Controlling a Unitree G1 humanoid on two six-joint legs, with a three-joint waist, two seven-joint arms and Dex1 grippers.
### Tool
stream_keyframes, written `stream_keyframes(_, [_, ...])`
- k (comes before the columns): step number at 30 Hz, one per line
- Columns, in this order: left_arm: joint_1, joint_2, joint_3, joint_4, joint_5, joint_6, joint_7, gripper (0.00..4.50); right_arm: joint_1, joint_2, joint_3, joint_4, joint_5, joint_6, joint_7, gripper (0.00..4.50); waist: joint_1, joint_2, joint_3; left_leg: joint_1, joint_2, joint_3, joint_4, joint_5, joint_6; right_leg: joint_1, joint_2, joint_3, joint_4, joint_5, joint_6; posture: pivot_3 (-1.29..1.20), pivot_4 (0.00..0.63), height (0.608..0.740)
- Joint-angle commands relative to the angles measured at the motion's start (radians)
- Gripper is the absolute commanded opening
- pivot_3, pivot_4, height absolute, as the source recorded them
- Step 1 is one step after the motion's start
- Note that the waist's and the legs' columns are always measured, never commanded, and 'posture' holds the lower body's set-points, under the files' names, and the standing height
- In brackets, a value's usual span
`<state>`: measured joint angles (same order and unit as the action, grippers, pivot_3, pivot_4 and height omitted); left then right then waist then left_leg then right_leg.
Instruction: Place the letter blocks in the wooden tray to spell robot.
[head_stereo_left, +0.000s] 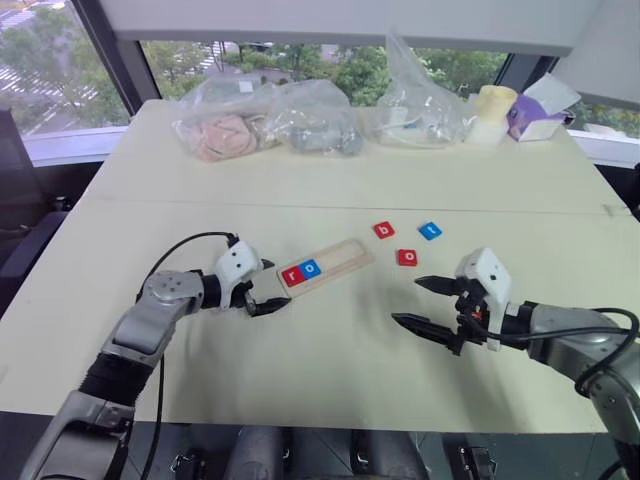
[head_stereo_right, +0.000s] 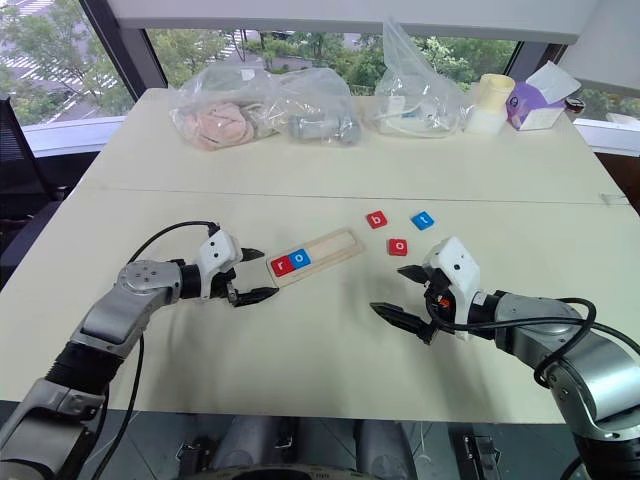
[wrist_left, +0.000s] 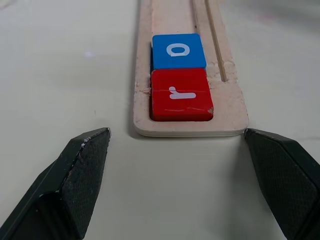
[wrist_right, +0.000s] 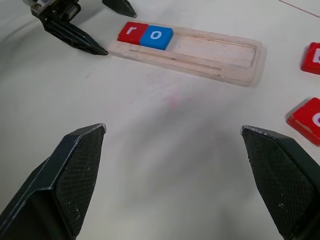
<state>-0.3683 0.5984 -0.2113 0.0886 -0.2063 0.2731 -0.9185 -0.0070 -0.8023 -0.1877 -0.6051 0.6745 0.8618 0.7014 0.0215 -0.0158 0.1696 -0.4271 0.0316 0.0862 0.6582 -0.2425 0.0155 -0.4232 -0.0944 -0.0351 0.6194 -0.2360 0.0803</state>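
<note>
Cream table (head_stereo_left: 330, 340) by windows, clear bags (head_stereo_left: 270, 125) of stuff along the far edge. Wooden tray (head_stereo_left: 325, 266) mid-table, long axis running diagonally from near-left to far-right. Red r block (head_stereo_left: 291, 275) and blue o block (head_stereo_left: 310, 268) sit touching at its near-left end, rest of recess bare. Red b block (head_stereo_left: 384, 230), blue t block (head_stereo_left: 430, 230), red o block (head_stereo_left: 407, 257) loose on the table right of the tray. Left gripper (head_stereo_left: 266, 292) spread wide, empty, just off the tray's r end. Right gripper (head_stereo_left: 425, 303) spread wide, empty, near the red o block.

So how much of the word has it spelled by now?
Two of five: the red r and blue o sit in the wooden tray. Both the left gripper and right gripper are open and empty. The red b, red o and blue t lie loose on the table.
</note>
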Motion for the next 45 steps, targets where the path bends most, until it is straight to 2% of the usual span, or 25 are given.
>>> stream_keyframes(1, [0.008,-0.024,-0.03,0.018,0.02,0.011,-0.02,4.5,0.004,0.004,-0.03,-0.031,0.016,-0.007,-0.013,4.46,0.001,0.0,0.0,0.0,0.0,0.0,0.001,0.0,0.0,0.001,0.0,0.0,0.0,0.0,0.0,0.0,0.15,0.739])
stream_keyframes(10, [0.058,-0.01,-0.018,-0.112,-0.016,0.103,-0.067,4.5,0.016,0.007,-0.015,-0.024,0.002,-0.022,-0.032,4.46,-0.001,0.0,0.0,-0.001,0.0,0.0,0.004,-0.003,0.004,0.002,-0.002,0.0,0.0,0.0,0.0,0.0,0.15,0.739])
stream_keyframes(16, [0.017,-0.065,-0.031,-0.019,0.055,0.092,0.01,4.5,0.007,0.014,0.006,-0.014,-0.009,-0.032,-0.038,4.46,-0.001,0.001,0.0,0.0,0.0,0.0,0.006,-0.003,0.004,0.003,-0.001,-0.001,0.001,0.0,0.0,0.0,0.15,0.739])
stream_keyframes(26, [-0.013,-0.159,-0.052,0.047,0.082,0.096,0.052,4.5,0.011,0.02,0.016,-0.007,-0.03,-0.045,-0.048,4.46,0.02,0.001,-0.001,0.001,0.0,-0.001,0.007,-0.002,0.004,0.005,-0.002,-0.001,0.001,0.0,0.0,0.0,0.15,0.739])
stream_keyframes(31, [-0.007,-0.165,-0.048,0.063,0.099,0.1,0.063,3.14,0.022,0.023,0.01,-0.008,-0.036,-0.05,-0.051,4.5,0.019,0.002,-0.002,0.001,0.0,-0.001,0.007,-0.002,0.004,0.005,-0.002,-0.001,0.0,0.0,0.0,0.0,0.15,0.739])
stream_keyframes(35, [-0.011,-0.153,-0.038,0.07,0.098,0.095,0.052,3.14,0.021,0.023,0.009,-0.004,-0.04,-0.051,-0.049,4.5,0.018,0.003,-0.003,0.001,0.0,-0.001,0.007,-0.002,0.004,0.005,-0.002,-0.001,0.0,0.0,0.0,0.0,0.15,0.739])
stream_keyframes(38, [-0.016,-0.107,-0.032,0.053,0.086,0.054,-0.018,3.14,0.025,0.019,-0.007,0.009,-0.037,-0.052,-0.041,4.5,0.015,0.003,-0.004,0.001,0.0,-0.001,0.007,-0.002,0.004,0.005,-0.002,-0.002,0.0,0.0,0.0,0.0,0.15,0.739])
stream_keyframes(41, [0.02,0.036,-0.084,-0.053,0.064,-0.059,-0.252,3.14,0.035,-0.003,-0.037,0.032,-0.034,-0.057,-0.015,4.5,0.001,0.002,-0.004,0.0,0.0,-0.001,0.006,-0.003,0.004,0.003,-0.002,-0.002,0.0,0.0,0.0,0.0,0.15,0.739])
stream_keyframes(43, [0.011,0.128,-0.144,-0.031,0.127,-0.19,-0.363,3.14,0.039,-0.016,-0.044,0.052,-0.045,-0.067,0.002,4.5,-0.009,0.003,-0.004,-0.001,0.001,0.0,0.003,-0.003,0.004,0.001,-0.002,-0.001,-0.001,0.0,0.0,0.0,0.15,0.739])
stream_keyframes(45, [-0.04,0.152,-0.183,0.059,0.186,-0.312,-0.401,3.14,0.036,-0.02,-0.045,0.069,-0.053,-0.077,0.009,4.5,-0.009,0.004,-0.004,-0.001,0.001,0.0,0.0,-0.003,0.004,0.0,-0.002,-0.001,-0.002,0.0,0.0,0.0,0.15,0.739])
